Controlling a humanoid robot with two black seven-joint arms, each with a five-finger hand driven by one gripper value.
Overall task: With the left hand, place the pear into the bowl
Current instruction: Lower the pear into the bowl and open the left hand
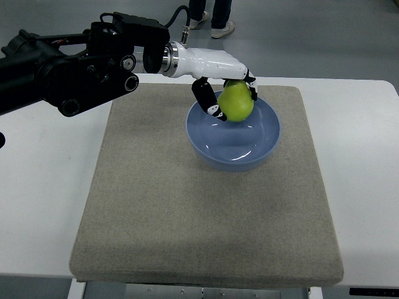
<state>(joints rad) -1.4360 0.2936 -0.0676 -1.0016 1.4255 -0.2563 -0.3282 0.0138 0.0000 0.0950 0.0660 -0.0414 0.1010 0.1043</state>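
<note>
Your left hand (pixel 225 93) fingers clasp the green pear (pixel 236 101) over the round blue bowl's (pixel 206 146) inside; releasing there lets it land in the bowl.

A: What can't we make out here?

B: The left hand (pixel 219 84) covers the top of the pear (pixel 236 103), so we cannot see its stem end. The fruit in turn hides part of the bowl's (pixel 209 146) far rim, though we can tell it is held clear of the bowl's floor.

A: And at the borders?

B: The black arm (pixel 62 68) is cut off by the left edge. A person (pixel 211 15) at the top shows only as legs and shoes; the rest is cropped. The table (pixel 37 187) runs off left and right, so we never see its full width.

A: The underside fingers?

B: Partly tucked behind the pear.
</note>
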